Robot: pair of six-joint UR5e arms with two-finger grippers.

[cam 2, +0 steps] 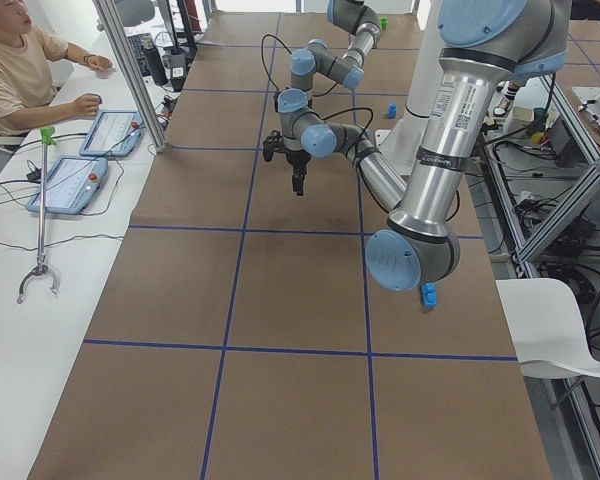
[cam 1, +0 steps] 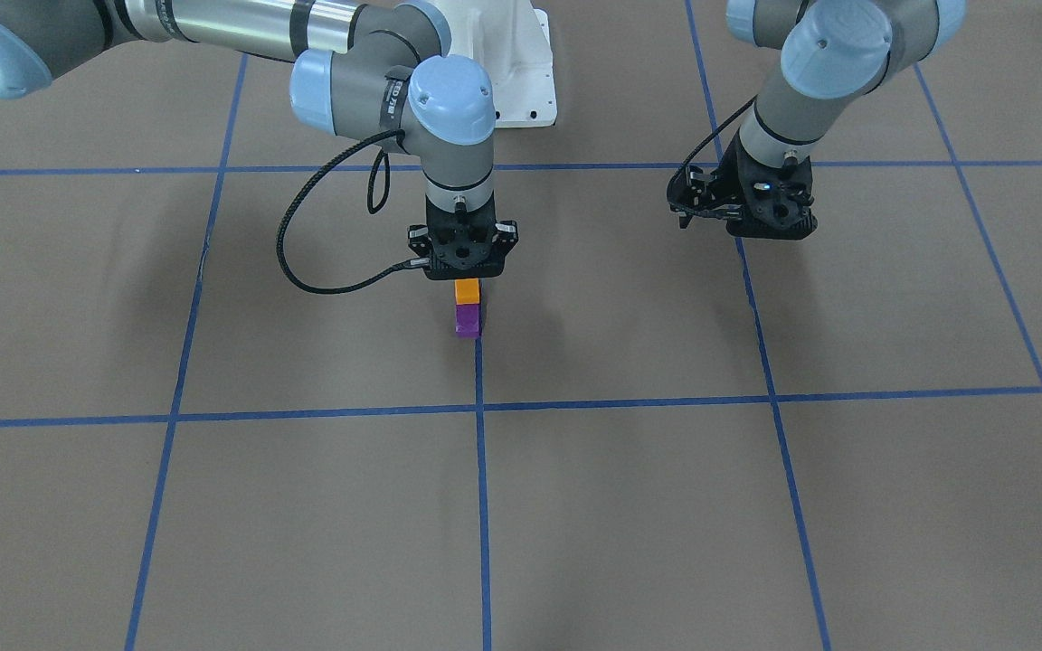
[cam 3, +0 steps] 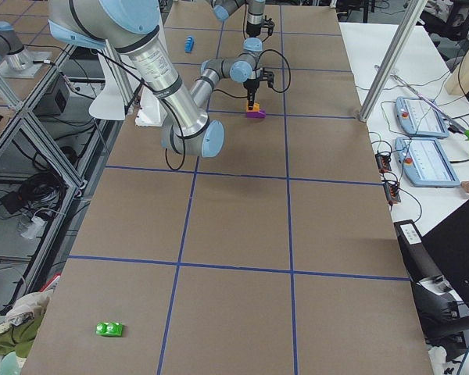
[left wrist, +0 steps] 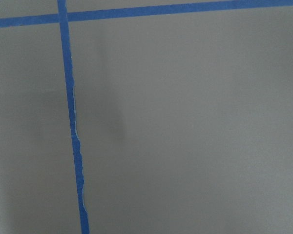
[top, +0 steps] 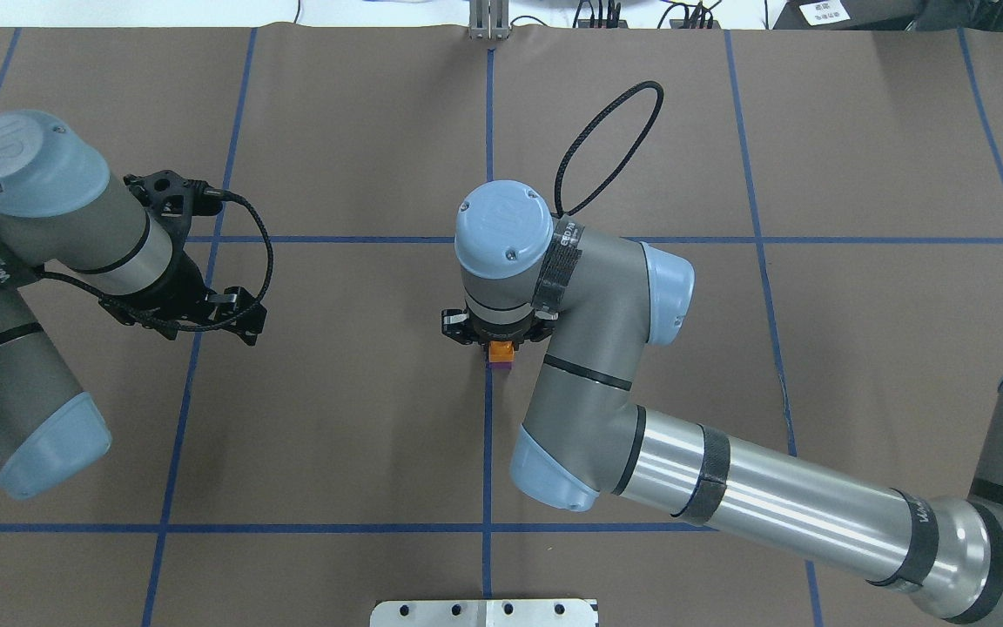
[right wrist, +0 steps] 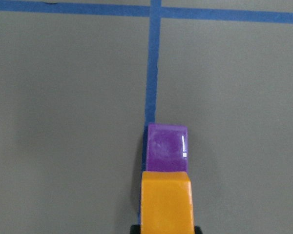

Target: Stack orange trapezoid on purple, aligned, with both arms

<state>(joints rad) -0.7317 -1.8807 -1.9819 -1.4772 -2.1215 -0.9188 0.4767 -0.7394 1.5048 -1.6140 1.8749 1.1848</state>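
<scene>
Right wrist view: the orange trapezoid (right wrist: pixel 166 202) fills the lower middle, the purple (right wrist: pixel 166 147) touching it just beyond.
Right gripper (cam 1: pixel 464 273): clamped on the orange trapezoid, black tips at both its sides.
Stack: orange sits on purple, standing on a blue tape line (cam 1: pixel 482 470).
Left gripper (cam 1: pixel 761 217): over the bare table (cam 1: pixel 304 506), well apart from the stack; its opening cannot be told.

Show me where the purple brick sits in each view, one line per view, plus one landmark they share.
Front-facing: purple brick just above centre, under the orange brick.
Overhead: centre, a sliver showing beneath the orange one.
Left side: too small to make out.
Right side: upper middle.
Left wrist: not in it.
Right wrist: lower centre.
Shared landmark: the blue tape line running up to the brick.
</scene>
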